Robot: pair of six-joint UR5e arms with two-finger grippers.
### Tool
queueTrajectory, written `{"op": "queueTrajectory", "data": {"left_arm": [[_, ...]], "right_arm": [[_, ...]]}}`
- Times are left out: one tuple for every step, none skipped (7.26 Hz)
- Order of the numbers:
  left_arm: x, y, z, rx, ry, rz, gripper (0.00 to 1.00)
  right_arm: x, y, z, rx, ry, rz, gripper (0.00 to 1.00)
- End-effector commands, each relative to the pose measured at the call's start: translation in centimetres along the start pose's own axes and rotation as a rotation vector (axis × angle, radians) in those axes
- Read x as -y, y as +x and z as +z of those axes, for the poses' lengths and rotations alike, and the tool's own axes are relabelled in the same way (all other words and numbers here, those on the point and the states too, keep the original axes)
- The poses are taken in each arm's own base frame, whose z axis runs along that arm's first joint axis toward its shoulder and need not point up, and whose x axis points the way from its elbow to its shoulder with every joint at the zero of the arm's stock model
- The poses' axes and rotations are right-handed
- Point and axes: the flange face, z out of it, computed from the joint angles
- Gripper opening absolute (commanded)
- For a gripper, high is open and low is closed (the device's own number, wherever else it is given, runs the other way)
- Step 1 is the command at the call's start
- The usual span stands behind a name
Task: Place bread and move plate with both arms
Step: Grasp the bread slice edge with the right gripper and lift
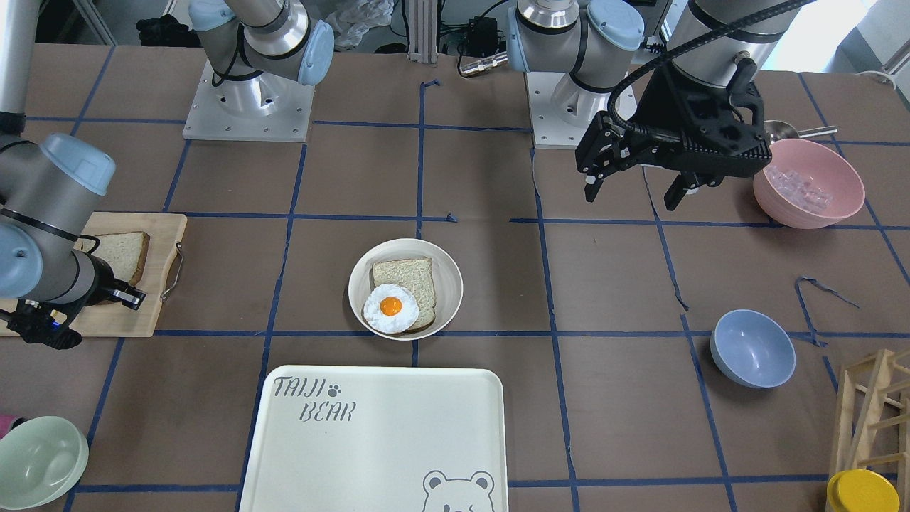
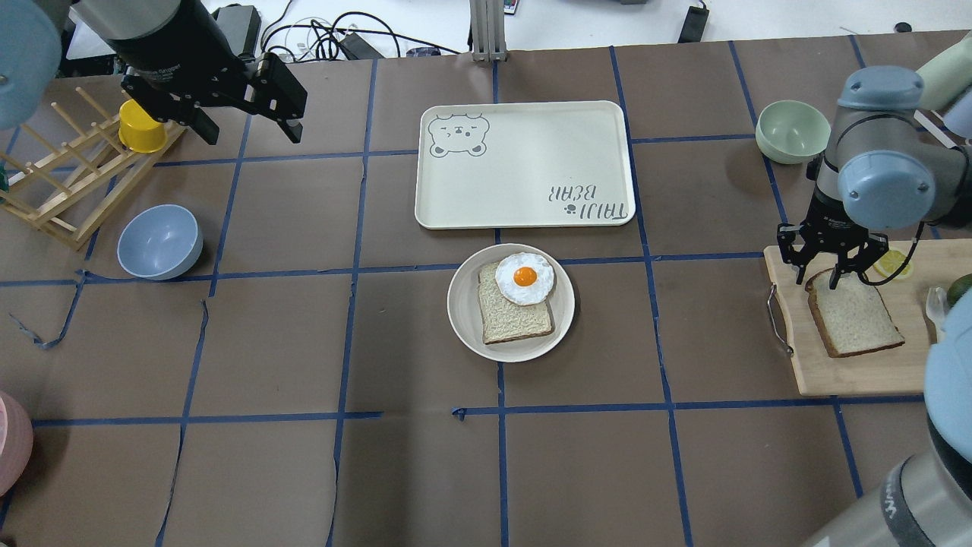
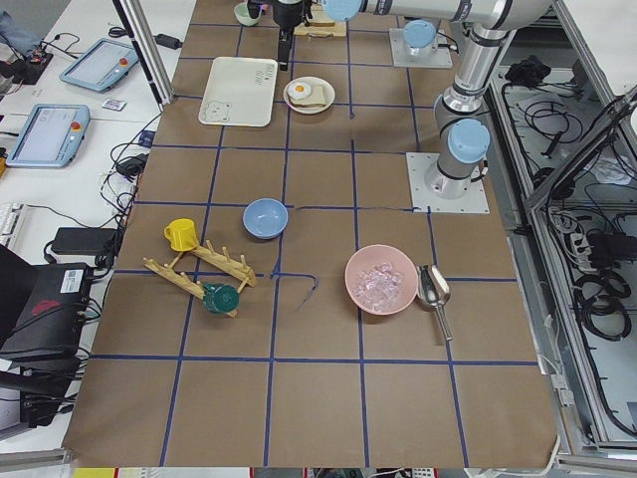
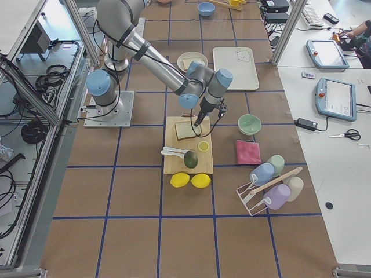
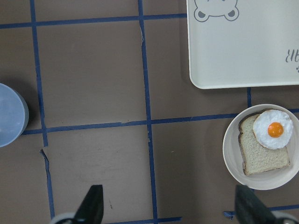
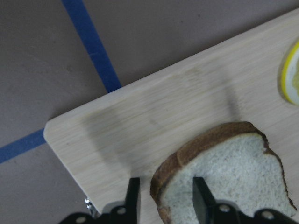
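Your right gripper (image 2: 818, 282) sits low over the bread (image 2: 854, 323), jaws parted narrowly astride its crust corner. The bread lies on the wooden cutting board (image 2: 843, 376) at the worktop's right edge. Your left gripper (image 2: 250, 138) hangs spread wide towards the far left corner. The plate (image 2: 465, 319), mid-worktop, carries a lighter slice (image 2: 516, 319) and a fried egg (image 2: 524, 277).
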Motion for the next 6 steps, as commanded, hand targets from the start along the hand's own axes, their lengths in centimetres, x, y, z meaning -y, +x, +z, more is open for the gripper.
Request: {"op": "queueTrajectory", "data": {"left_arm": [[0.0, 0.0, 0.0, -0.001, 0.000, 0.000, 1.00], [0.0, 0.0, 0.0, 0.000, 0.000, 0.000, 1.00], [0.0, 0.0, 0.0, -0.002, 0.000, 0.000, 1.00], [0.0, 0.0, 0.0, -0.002, 0.000, 0.000, 1.00], [0.0, 0.0, 0.0, -0.002, 0.000, 0.000, 1.00], [0.0, 0.0, 0.0, -0.002, 0.000, 0.000, 1.00]], "right_arm": [[0.1, 0.6, 0.2, 0.008, -0.006, 0.012, 0.19], [0.3, 1.4, 0.5, 0.020, -0.013, 0.026, 0.00], [0.2, 1.4, 0.4, 0.020, -0.016, 0.019, 0.00], [0.1, 1.6, 0.1, 0.019, -0.014, 0.014, 0.00], [0.0, 1.7, -0.3, 0.019, -0.012, 0.019, 0.00], [-0.3, 1.9, -1.0, 0.019, -0.016, 0.022, 0.00]]}}
